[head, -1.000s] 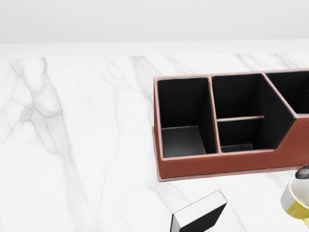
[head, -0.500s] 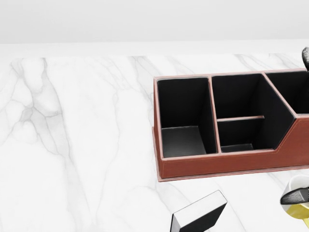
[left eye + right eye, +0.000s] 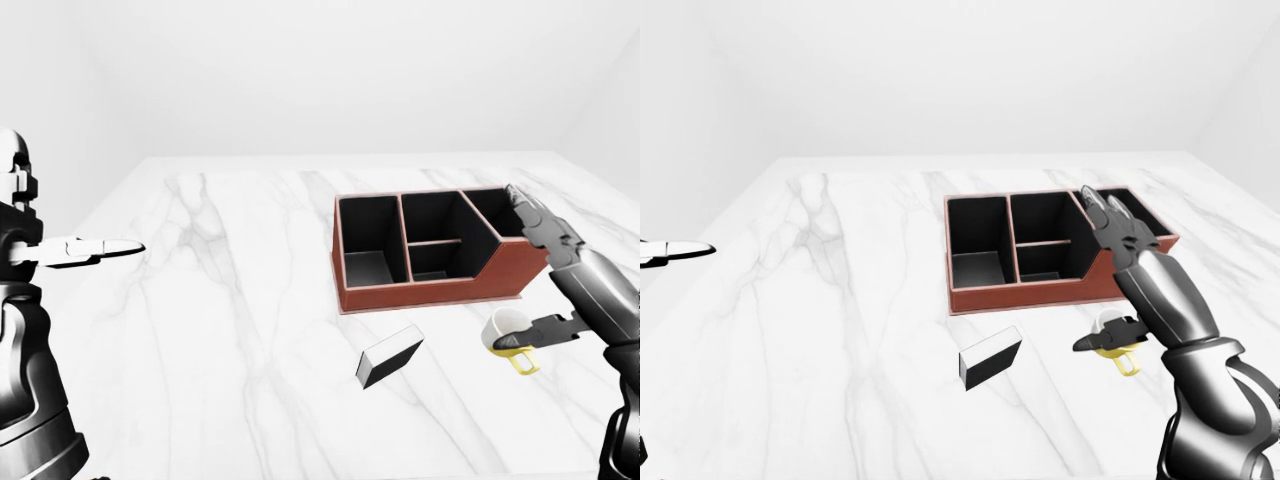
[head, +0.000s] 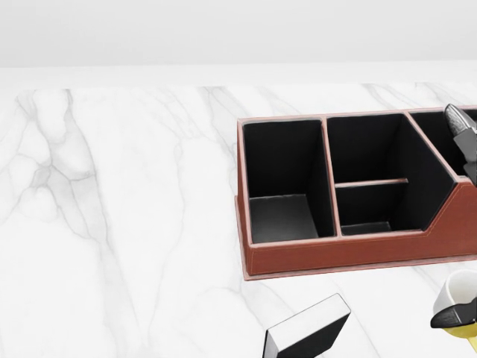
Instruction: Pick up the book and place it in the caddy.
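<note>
A white marble table [image 3: 230, 300] is shown under plain white walls. Toward the right of the left-eye view stands the caddy [image 3: 430, 250], a red-brown box lined in black, divided into 4 compartments, all of them empty. Below it, nearer the bottom of the view and well apart from it, the book [image 3: 388, 356] stands on its edge on the marble, untouched, with its dark cover facing the front and its white page edges showing. To the right of the book, a white cup with a yellow handle [image 3: 510, 335] rests on the table.

The right hand [image 3: 545, 235] is raised over the caddy's right end, its 3 fingers spread wide and nothing held. 0.5 second ago only a fingertip and the thumb were seen at the right edge of the head view; more of the hand is now seen there, lower down over the rightmost compartment. The thumb is seen in front of the cup; contact cannot be told. The left hand [image 3: 85, 250] is held out at the far left of the left-eye view, well away from everything, fingers straight and empty.

The book and caddy are unmoved and the camera has stayed still. The task is judged barely begun: the right hand is being brought in, but it stands nearer the caddy and cup than the book, so a reach down and left is still called for.
</note>
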You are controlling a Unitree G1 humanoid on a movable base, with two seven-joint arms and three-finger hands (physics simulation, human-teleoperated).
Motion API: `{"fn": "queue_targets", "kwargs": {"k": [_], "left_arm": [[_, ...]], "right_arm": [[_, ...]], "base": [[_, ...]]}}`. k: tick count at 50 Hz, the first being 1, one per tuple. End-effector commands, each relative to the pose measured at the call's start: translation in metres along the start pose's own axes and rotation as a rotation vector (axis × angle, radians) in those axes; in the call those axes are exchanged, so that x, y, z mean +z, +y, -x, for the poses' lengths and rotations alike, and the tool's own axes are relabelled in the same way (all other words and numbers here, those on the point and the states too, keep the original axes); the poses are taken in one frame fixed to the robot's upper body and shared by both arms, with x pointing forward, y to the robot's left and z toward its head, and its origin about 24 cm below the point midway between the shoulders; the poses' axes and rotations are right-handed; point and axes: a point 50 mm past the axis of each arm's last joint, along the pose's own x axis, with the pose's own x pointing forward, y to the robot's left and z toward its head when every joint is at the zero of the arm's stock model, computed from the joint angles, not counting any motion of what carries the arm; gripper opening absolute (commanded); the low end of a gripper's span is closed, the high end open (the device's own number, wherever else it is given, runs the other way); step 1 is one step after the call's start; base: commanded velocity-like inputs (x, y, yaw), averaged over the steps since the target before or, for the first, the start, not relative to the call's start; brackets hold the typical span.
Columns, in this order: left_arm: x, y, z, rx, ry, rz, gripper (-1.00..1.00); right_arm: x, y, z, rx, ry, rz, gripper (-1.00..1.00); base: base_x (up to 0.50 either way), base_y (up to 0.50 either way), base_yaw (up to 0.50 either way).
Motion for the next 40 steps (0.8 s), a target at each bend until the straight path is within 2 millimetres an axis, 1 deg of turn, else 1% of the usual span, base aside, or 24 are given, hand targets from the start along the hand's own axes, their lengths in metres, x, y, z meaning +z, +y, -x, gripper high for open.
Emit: {"fn": "queue_targets", "kwargs": {"k": [1,4,16,24,28,37,40], "left_arm": [[0.001,0.0,0.0,0.001,-0.005,-0.001,1.0],[0.001,0.0,-0.001,0.0,-0.004,-0.001,1.0],[0.002,0.0,-0.001,0.001,-0.007,0.001,1.0],[0.001,0.001,0.0,0.001,-0.004,0.0,1.0],[0.001,0.001,0.0,0.0,-0.004,0.0,1.0],[0.002,0.0,0.0,0.0,-0.009,0.0,1.0],[0.002,0.0,0.0,0.0,-0.007,0.0,1.0]], "right_arm": [[-0.007,0.006,0.004,0.022,0.066,0.021,1.0],[-0.004,0.005,0.008,0.017,0.068,0.033,1.0],[-0.013,0.019,0.013,0.057,0.149,0.027,1.0],[-0.011,0.027,0.013,0.078,0.156,0.014,1.0],[-0.009,0.028,0.012,0.082,0.144,0.018,1.0],[-0.012,0.033,0.011,0.106,0.163,0.02,1.0],[-0.008,0.035,0.011,0.107,0.148,0.015,1.0]], "base": [[0.0,0.0,0.0],[0.0,0.0,0.0],[0.0,0.0,0.0],[0.0,0.0,0.0],[0.0,0.0,0.0],[0.0,0.0,0.0],[0.0,0.0,0.0]]}}
